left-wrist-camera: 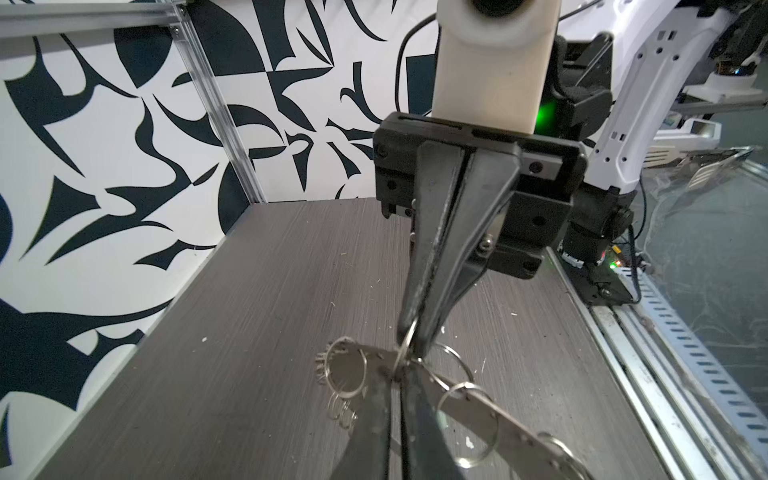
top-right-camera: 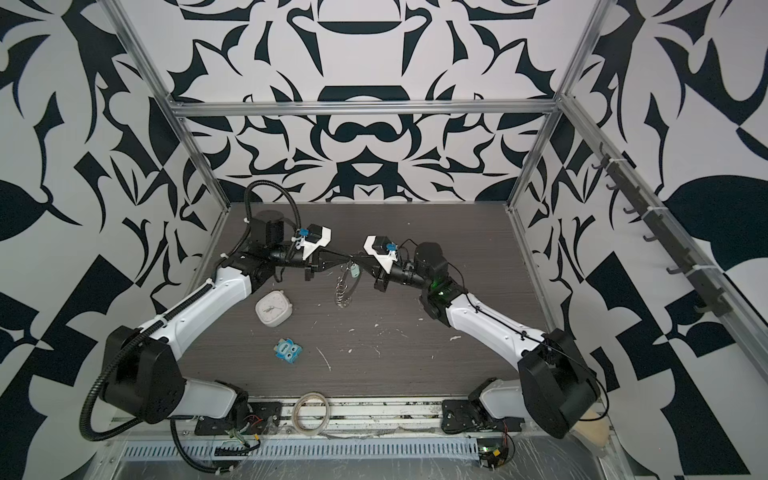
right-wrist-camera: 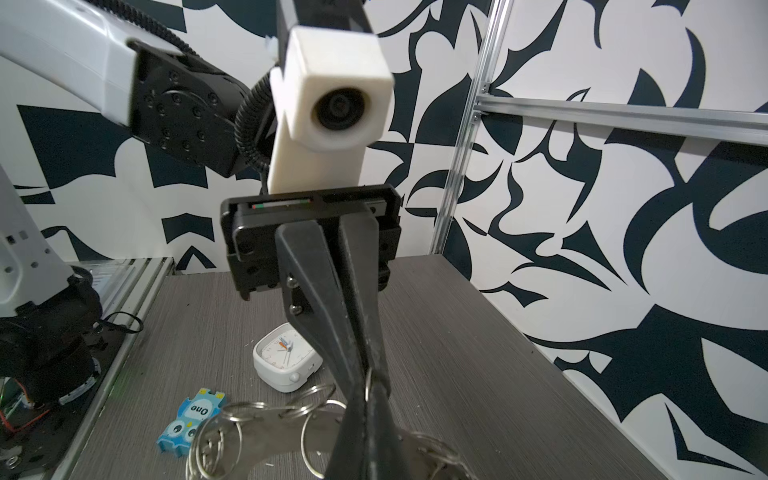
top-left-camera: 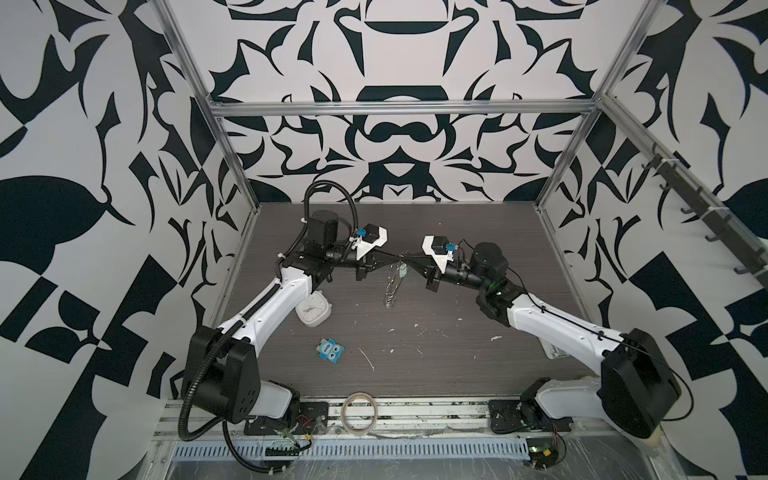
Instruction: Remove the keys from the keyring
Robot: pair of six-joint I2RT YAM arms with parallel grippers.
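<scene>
Left gripper [top-left-camera: 392,257] and right gripper [top-left-camera: 409,260] both pinch the keyring [top-left-camera: 391,291], keys [top-left-camera: 402,272] hanging just by their tips.

Twin arms, white shells over black joints.
Left arm [top-left-camera: 274,299] and right arm [top-left-camera: 557,328]: glossy white links, boxy black shoulder housings [top-left-camera: 224,370]. Ribbed black conduit [top-left-camera: 332,185] loops off the left arm; a thin black cable [top-left-camera: 536,302] runs along the right. White camera housing [right-wrist-camera: 332,104] on each wrist, with a blue connector [top-left-camera: 360,234]. Green light [top-left-camera: 494,286] on a right-arm joint. Left gripper [right-wrist-camera: 368,380] and right gripper [left-wrist-camera: 409,343]: black tapered fingers, silver screws [right-wrist-camera: 296,308].
</scene>
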